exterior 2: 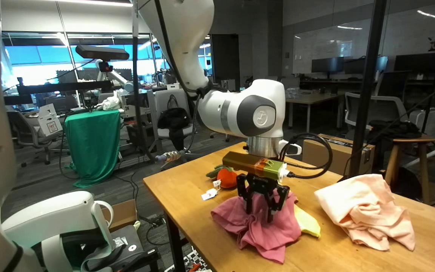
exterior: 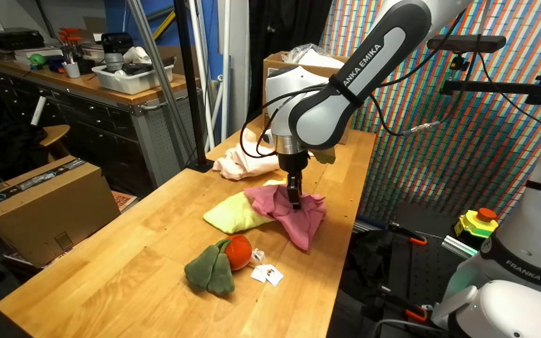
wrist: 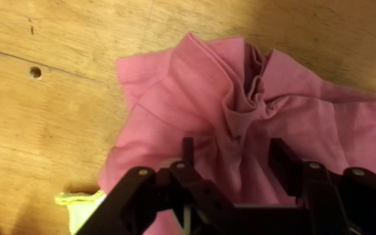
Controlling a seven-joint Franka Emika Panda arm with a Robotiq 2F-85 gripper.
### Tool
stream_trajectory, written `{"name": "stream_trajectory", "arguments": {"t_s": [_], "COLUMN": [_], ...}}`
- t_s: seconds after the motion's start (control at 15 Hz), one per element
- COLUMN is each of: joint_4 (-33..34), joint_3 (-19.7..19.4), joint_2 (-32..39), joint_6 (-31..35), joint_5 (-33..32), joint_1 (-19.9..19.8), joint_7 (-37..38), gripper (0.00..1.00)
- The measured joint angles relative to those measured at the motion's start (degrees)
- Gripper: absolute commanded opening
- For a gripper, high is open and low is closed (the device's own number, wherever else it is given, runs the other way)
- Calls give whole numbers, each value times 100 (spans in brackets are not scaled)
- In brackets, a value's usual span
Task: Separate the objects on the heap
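My gripper (wrist: 232,143) points down at the pink-red cloth (wrist: 188,94), jaws standing apart on either side of its gathered folds without pinching them. In both exterior views, this crumpled pink-red cloth (exterior: 294,218) lies partly over the pale yellow cloth (exterior: 233,216). Beyond them in an exterior view rests the cream-white cloth (exterior: 244,162), bunched up by itself. Toward the near end of the table sit a dark green soft piece (exterior: 212,270) and a red ball (exterior: 239,252), touching, with small white tags (exterior: 270,273) beside them. The pink-red cloth hides part of the yellow one.
At the far end of the table (exterior: 134,281) stands a brown cardboard box (exterior: 324,71) holding clear plastic. A black pole (exterior: 198,141) rises at the table's long edge near the cream-white cloth. Another cardboard box (exterior: 50,216) lies off the table.
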Motion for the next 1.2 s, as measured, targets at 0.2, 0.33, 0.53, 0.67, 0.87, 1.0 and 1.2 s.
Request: {"name": "stream_trajectory", "arguments": {"t_s": [0.2,0.33,0.53,0.67,0.87,1.0,1.2], "joint_4": [61,61,59,57,41,30,68], "joint_3": [8,54,191,302,444,528,680], "joint_2": [-179,-358,-551,-588,-585,-559,-436], "joint_6": [0,6,69,203,457,594,622], "joint_5": [-47,-66,-86,-77,-68,-28,215], "joint_1": [45,81,126,140,148,149,149], "joint_7": [125,118,-53,-371,-1061,-1572,-2230], "gripper": [100,100,100,100,100,100,100]}}
